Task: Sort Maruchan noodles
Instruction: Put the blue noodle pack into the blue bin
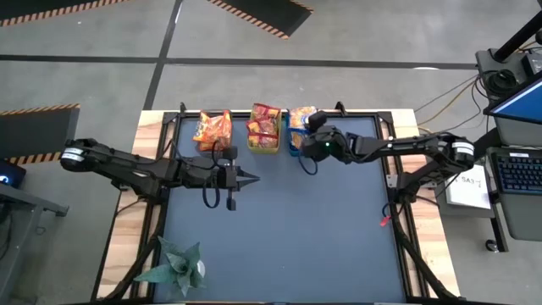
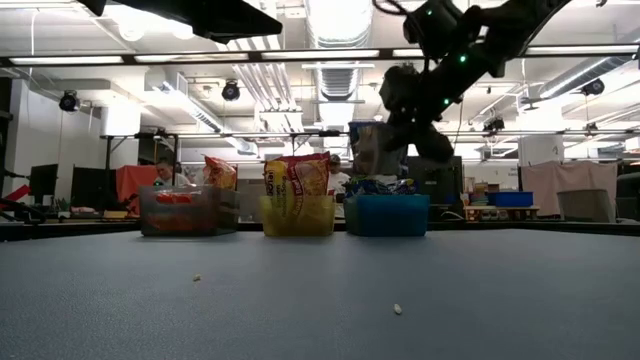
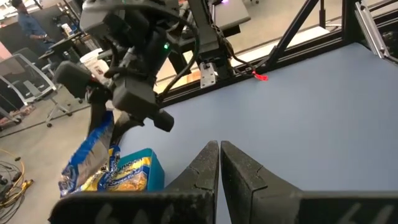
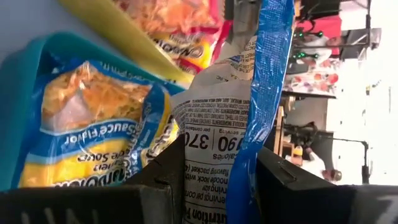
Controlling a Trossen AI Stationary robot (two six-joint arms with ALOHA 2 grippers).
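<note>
At the top centre of the high view, the right gripper (image 1: 306,146), clamped on a blue packet (image 4: 261,93), hangs seemingly above the blue bin (image 2: 386,215); lower squarely before releasing, left gripper (image 1: 251,179) shut.

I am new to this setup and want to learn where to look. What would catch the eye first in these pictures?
First, the right gripper holding a blue-and-yellow noodle packet upright just above the blue bin, at the table's far edge. Next, the row of three filled bins there: the grey bin with orange packets, the yellow bin with red packets, then the blue one. The left gripper waits shut over the bare table.
</note>
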